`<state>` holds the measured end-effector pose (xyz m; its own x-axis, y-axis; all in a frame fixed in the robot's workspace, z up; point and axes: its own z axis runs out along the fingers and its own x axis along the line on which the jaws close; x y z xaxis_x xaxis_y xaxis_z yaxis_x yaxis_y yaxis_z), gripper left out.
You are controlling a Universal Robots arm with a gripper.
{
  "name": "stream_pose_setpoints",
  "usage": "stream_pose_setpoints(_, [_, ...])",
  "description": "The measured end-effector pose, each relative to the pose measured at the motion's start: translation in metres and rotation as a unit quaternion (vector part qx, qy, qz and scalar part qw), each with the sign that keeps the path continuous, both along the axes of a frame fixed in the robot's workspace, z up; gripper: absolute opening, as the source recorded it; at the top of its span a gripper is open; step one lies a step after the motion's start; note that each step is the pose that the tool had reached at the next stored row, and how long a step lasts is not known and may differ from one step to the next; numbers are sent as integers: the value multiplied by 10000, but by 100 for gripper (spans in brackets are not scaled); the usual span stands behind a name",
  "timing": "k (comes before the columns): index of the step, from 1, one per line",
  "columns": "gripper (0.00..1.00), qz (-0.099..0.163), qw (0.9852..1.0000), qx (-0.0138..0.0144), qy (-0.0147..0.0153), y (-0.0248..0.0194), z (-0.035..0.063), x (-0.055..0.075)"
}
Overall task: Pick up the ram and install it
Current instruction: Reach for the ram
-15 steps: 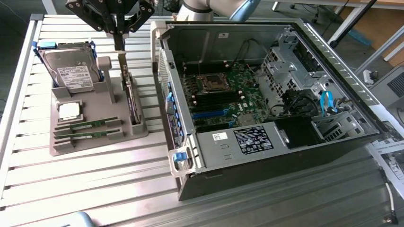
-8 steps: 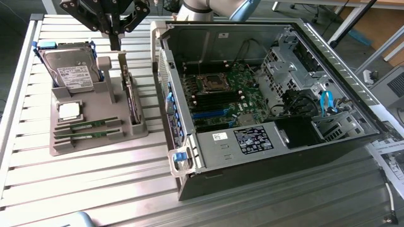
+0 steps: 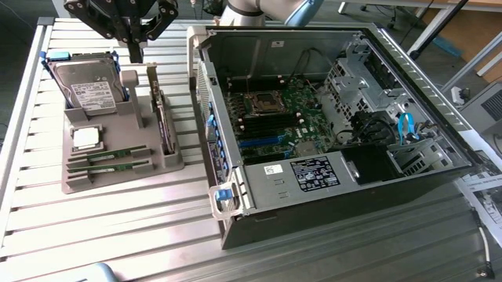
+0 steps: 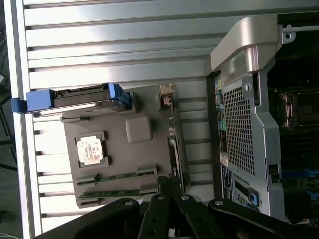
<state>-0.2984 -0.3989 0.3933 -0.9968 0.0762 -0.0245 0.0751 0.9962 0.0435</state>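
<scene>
Green narrow ram sticks (image 3: 107,155): slotted in moulded grey tray (image 3: 79,185).
Black end effector (image 3: 136,57): pressed together, held above tray.

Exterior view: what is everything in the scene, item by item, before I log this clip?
table: one, silver slats, under everything
holder: one, grey, at the exterior view's left
ram sticks: two, green, lying in the holder's near slots
processor chip: one, silver, in the holder, just beyond the ram sticks
hard drive: one, silver with blue frame, propped at the holder's far end
expansion card: one, dark, on edge along the holder's case side
computer case: one, black and grey, open, at the exterior view's right
motherboard: one, green, inside the case
robot arm: one, grey, behind the case
end effector: one, black, shut, above the holder's far end
</scene>
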Motion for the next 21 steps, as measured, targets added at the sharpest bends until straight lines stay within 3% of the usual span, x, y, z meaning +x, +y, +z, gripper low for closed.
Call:
stream_pose_setpoints(13, [11, 0, 10000, 0, 0, 0, 0, -150])
stream_pose_setpoints(21, [11, -1, 10000, 0, 0, -4, 0, -157])
